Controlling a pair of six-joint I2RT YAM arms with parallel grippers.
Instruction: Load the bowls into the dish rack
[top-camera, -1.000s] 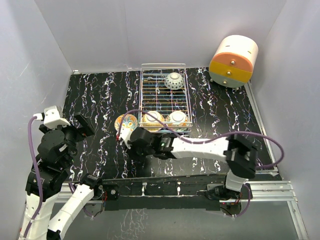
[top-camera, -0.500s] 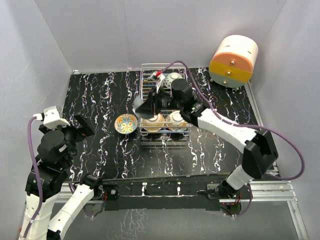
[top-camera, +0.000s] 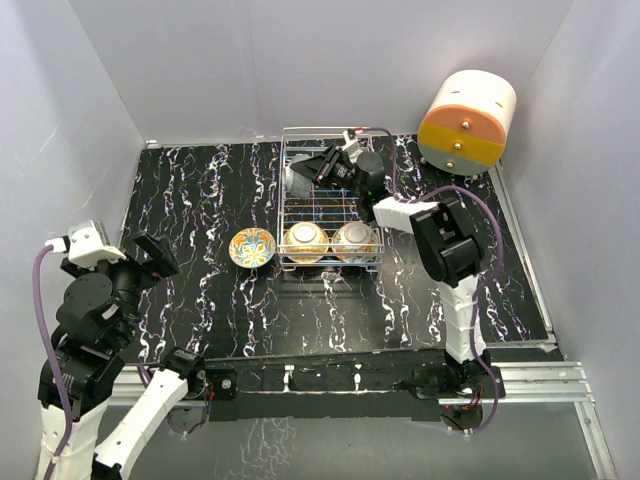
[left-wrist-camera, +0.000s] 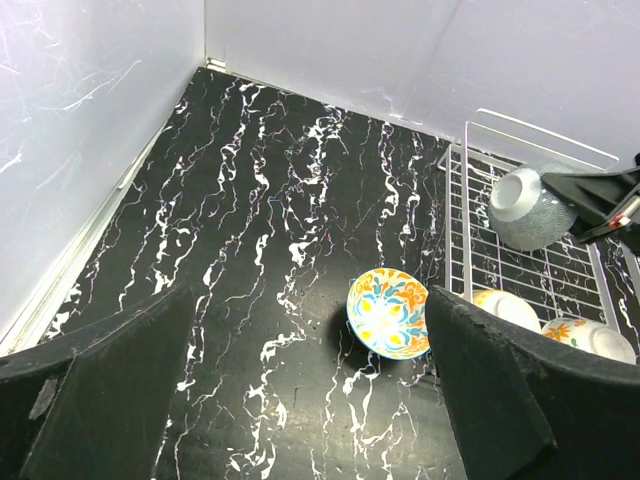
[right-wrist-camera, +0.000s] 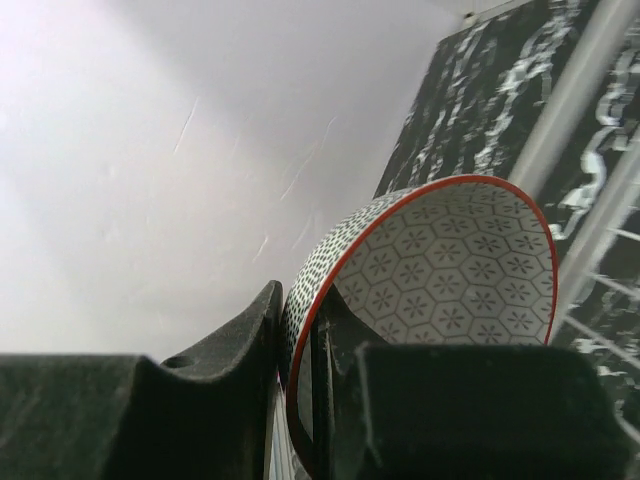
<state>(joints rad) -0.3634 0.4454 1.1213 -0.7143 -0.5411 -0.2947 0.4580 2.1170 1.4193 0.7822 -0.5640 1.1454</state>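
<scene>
Since the right gripper (top-camera: 314, 172), clamped on a dotted bowl (top-camera: 297, 180), has reached the far-left corner of the dish rack (top-camera: 330, 208), release is due — one orange bowl (top-camera: 252, 246) remains outside.

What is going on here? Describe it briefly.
The right claw grips a red-rimmed bowl by its rim, tilted over the far end of the dish rack. Two bowls sit at the rack's near end. An orange floral bowl lies on the table beside it. The left claw is open, holding nothing.
</scene>
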